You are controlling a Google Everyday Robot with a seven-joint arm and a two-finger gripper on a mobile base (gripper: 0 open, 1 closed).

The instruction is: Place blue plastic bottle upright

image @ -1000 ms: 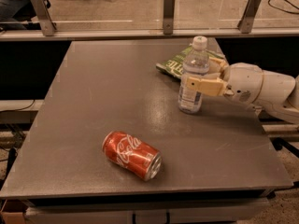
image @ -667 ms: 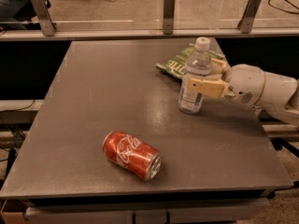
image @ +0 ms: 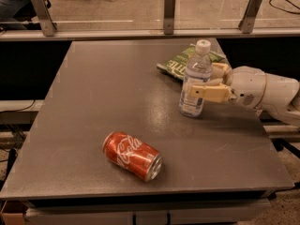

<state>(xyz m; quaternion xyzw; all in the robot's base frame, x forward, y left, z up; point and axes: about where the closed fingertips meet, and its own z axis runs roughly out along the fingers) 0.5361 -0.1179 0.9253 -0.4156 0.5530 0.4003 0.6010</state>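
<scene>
The gripper (image: pixel 202 82) is reaching in from the right side of the table (image: pixel 108 88) and is open around the bottle's middle, with the tan fingers (image: pixel 209 93) lying on either side of it: the near one is crossing the front of the pale label and the far one is showing just behind the bottle's right shoulder. The bottle is standing upright between them, its base resting on the table surface in the right half, nearer the far edge than the near one, and its white cap (image: pixel 203 44) is pointing up, well clear of the gripper. The bottle is clear and ribbed, and whether it is holding any water cannot be told. The white arm (image: pixel 265 90) is stretching out roughly level, low over the table's right edge, with the rounded wrist sitting just behind the fingers and the rest running off the right of the view. Just beyond the bottle a green packet (image: pixel 180 62) is lying flat near the far right corner, partly hidden behind it. Well apart from the gripper, toward the near edge and left of the bottle, a red can (image: pixel 132 155) is lying on its side with its silver end facing the near right; whether it is opened cannot be told
</scene>
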